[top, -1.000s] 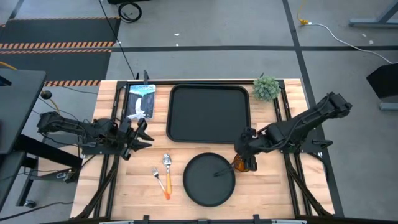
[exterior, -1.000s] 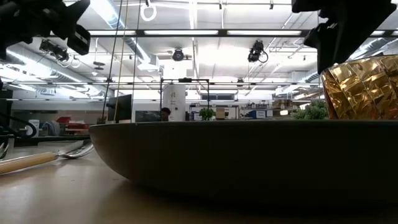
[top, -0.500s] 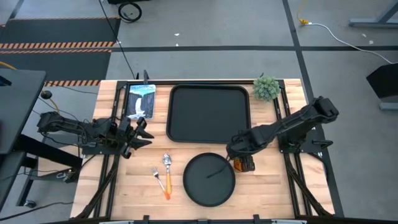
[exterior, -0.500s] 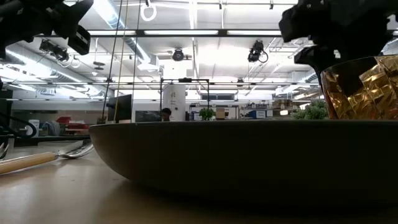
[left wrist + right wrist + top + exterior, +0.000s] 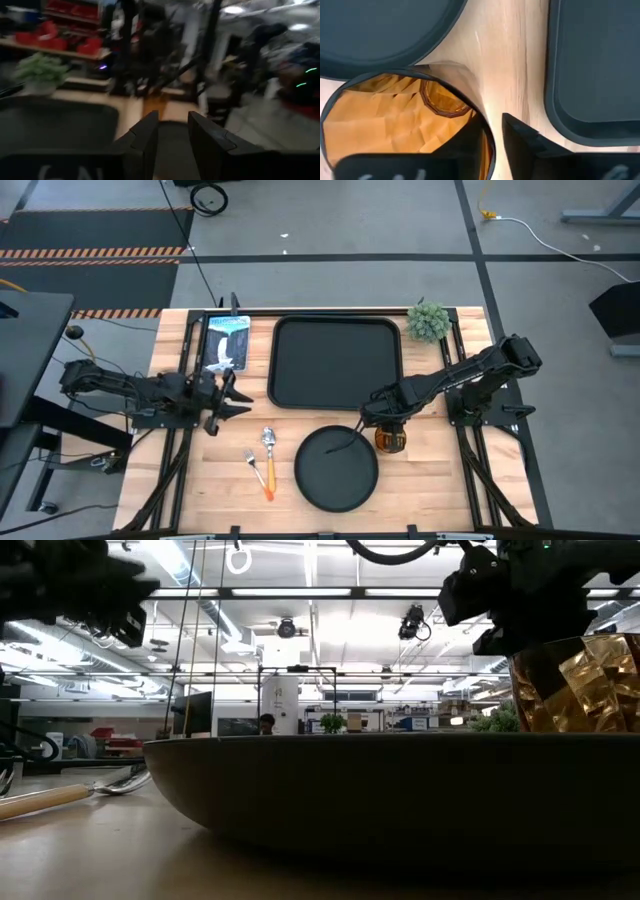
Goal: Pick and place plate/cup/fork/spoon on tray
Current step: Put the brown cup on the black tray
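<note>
The step in hand looked like the pick of the cup. The right gripper hung low over the table, just above the cup's far-left rim, in the strip of bare wood between the plate and the tray. In the right wrist view one dark finger sat inside the cup's mouth and the other finger stood outside the wall, so the fingers were spread with the wall between them and not yet pinched on it. The cup stood upright on the table, just right of the plate, and nothing could be seen in it.

The next move would probably be to close the fingers on the wall, lift straight up, and carry the cup the short way back over the tray's near rim. The thin wall might slip or tip if the grip were slack.

The tray lay bare at the far middle of the table. The plate sat near the front edge, also holding nothing. The spoon and fork lay side by side on the wood left of the plate.

The left gripper waited at the left side, near the tray's left rim, its fingers a narrow gap apart and holding nothing.
</note>
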Robot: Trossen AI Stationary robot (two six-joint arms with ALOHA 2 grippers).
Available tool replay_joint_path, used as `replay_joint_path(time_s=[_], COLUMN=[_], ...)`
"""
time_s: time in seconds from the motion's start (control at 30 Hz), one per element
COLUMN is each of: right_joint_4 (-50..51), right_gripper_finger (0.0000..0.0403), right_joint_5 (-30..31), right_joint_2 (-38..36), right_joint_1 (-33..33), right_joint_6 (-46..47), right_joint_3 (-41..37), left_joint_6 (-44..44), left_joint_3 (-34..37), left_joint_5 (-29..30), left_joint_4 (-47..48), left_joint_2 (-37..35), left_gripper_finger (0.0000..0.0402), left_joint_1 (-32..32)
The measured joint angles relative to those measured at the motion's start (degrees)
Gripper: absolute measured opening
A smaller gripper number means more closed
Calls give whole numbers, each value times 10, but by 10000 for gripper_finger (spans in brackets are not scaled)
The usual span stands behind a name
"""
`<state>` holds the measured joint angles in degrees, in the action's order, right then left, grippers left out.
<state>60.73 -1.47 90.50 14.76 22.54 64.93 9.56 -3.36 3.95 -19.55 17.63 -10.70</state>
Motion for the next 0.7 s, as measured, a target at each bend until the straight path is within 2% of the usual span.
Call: replay_joint_path(time_s=[0.13, 0.27, 0.47, 0.57, 0.7], right_joint_4=[3, 18, 37, 78, 123], right_gripper_finger=[42, 14, 15, 11, 11], right_joint_5=[-8, -24, -37, -40, -42], right_joint_2=[0, 0, -6, -6, -6], right_joint_1=[0, 0, -22, -45, -86], right_joint_6=[10, 10, -17, -24, -86], right_joint_3=[0, 0, 7, 34, 87], left_joint_6=[-24, -28, -28, -28, -28], left_joint_3=[0, 0, 0, 0, 0], left_joint_5=[38, 42, 44, 44, 44], left_joint_4=[43, 48, 43, 43, 44], left_joint_2=[0, 0, 0, 0, 0], left_gripper_finger=[114, 114, 114, 114, 114], left_joint_1=[0, 0, 0, 0, 0])
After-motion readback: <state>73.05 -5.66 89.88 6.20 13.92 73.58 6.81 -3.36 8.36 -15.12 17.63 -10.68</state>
